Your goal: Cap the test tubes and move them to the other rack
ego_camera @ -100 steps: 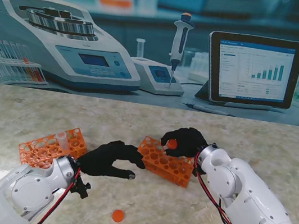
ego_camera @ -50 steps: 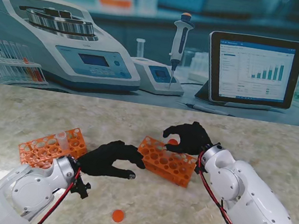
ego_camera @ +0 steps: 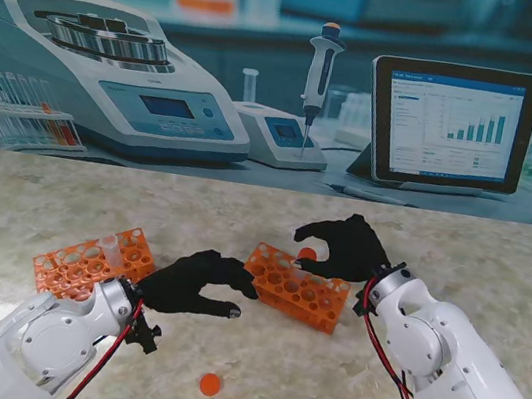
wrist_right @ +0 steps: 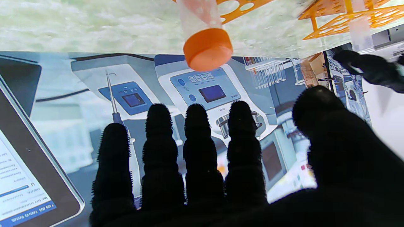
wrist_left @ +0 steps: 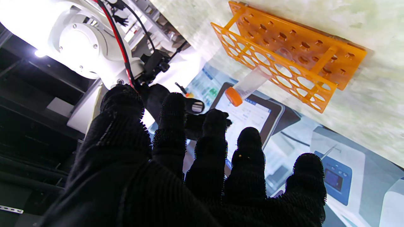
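Observation:
A capped test tube (ego_camera: 308, 256) with an orange cap (wrist_right: 207, 49) stands in the right orange rack (ego_camera: 298, 288). My right hand (ego_camera: 347, 249) hovers just behind and to the right of it. Its fingers (wrist_right: 197, 138) are spread, holding nothing and apart from the cap. The left orange rack (ego_camera: 94, 259) holds an uncapped clear tube (ego_camera: 109, 244). My left hand (ego_camera: 202, 283) hovers between the two racks, open and empty. A loose orange cap (ego_camera: 209, 384) lies on the table nearer to me. The left wrist view shows the right rack (wrist_left: 293, 56) and the capped tube (wrist_left: 244, 88).
Beyond the marble table's (ego_camera: 500, 257) far edge is a lab backdrop with a centrifuge (ego_camera: 114, 74), a pipette (ego_camera: 319, 76) and a tablet (ego_camera: 450, 122). My right forearm (ego_camera: 443, 359) lies to the right of the right rack.
My right hand has let go of the capped tube and drawn back to the right, its fingers opening. The tube stays in the right rack. The left hand has not moved.

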